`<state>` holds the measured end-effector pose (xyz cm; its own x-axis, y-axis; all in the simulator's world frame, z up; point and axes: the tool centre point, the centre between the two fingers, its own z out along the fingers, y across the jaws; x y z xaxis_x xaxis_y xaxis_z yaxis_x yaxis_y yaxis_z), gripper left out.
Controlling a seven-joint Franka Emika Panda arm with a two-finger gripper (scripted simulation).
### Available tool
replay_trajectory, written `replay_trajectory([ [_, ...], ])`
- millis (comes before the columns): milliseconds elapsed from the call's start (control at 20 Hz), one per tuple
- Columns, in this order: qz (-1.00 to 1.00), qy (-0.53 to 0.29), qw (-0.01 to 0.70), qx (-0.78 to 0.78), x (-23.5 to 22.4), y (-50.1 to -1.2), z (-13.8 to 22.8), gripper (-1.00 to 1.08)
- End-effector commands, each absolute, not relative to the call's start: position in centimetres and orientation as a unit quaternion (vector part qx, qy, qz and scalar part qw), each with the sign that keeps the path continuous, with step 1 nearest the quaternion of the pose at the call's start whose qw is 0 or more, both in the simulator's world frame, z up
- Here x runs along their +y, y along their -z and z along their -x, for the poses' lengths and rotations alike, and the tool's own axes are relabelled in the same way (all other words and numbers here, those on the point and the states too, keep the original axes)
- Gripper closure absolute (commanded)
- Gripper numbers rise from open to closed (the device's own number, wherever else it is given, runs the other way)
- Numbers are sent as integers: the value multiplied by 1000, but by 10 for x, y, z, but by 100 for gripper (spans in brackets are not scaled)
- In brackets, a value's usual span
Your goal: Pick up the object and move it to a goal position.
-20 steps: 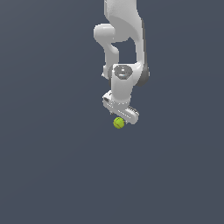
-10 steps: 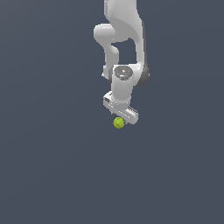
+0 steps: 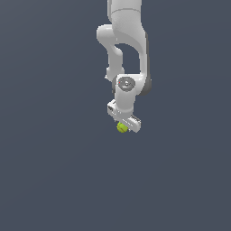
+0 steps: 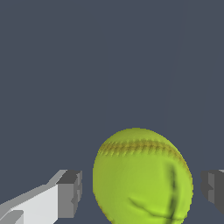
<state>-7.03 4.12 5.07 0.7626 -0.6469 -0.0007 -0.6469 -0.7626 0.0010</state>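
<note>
Wrist view, ball (image 4: 142, 177) between parted pincer (image 4: 142, 192) fingers (gaps either side)

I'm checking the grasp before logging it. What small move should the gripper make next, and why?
Probably close the fingers. In the wrist view the ball sits between the two fingertips with a visible gap on each side, so the gripper looks open around the ball, not yet clamped.
</note>
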Motion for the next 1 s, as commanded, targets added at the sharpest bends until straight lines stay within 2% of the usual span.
replay_trajectory([
  [0,-939,0,0,-345,41,-44,70,-92],
  [150,-939,0,0,-345,41,-41,69,-92],
  [200,-939,0,0,-345,41,-41,69,108],
  [950,-939,0,-1,-344,32,-48,65,108],
])
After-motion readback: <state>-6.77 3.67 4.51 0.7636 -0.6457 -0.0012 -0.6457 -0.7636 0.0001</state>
